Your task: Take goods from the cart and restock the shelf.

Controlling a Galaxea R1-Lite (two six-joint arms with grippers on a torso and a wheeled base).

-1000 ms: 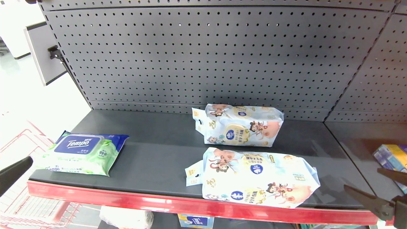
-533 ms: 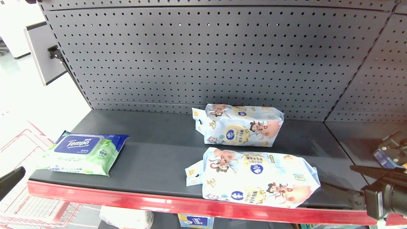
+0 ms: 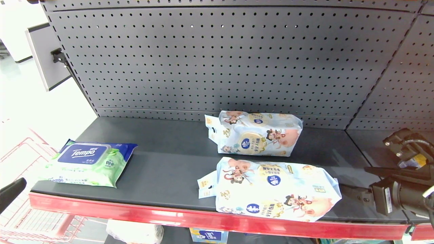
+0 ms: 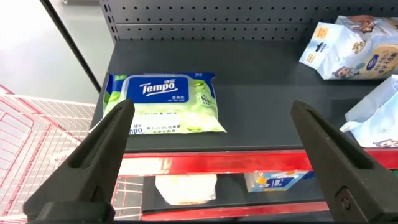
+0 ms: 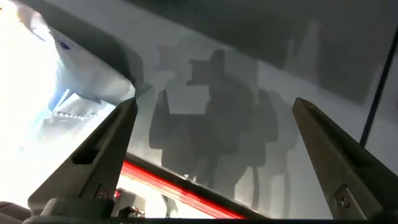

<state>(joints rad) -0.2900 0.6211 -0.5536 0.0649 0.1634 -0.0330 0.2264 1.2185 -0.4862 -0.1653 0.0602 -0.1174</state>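
I am holding my right gripper (image 3: 352, 177) at the lower right of the head picture, over the dark shelf (image 3: 169, 169). Its jaws are spread wide and gripping nothing. One of its fingers (image 3: 356, 194) is lying just beside the right end of the front cartoon-printed pack (image 3: 276, 189). I cannot tell whether it is touching the wrapper. In my right wrist view, the open right gripper (image 5: 214, 102) is framing the bare shelf board, with that pack's pale corner (image 5: 62, 93) next to one finger.

I am keeping my left gripper (image 4: 211, 106) open too, fingers wide apart and empty, out in front of the shelf's red front strip (image 3: 203, 217). One finger (image 3: 12, 191) is showing at the left edge of the head picture, above the red wire cart (image 3: 20, 217). It is facing the green wipes pack (image 4: 163, 111), well apart from it.

That green wipes pack (image 3: 90, 164) is lying flat at the lower left of the head picture, near the front of the shelf. The front cartoon pack is lying lengthwise along the front edge, right of centre. The rear cartoon-printed pack (image 3: 256, 134) is sitting behind it, near the grey pegboard panel (image 3: 217, 61). The two are close but apart.

Under the red strip, a white pack (image 4: 185, 188) and a blue-and-white box (image 4: 273, 180) are sitting on the lower shelf.
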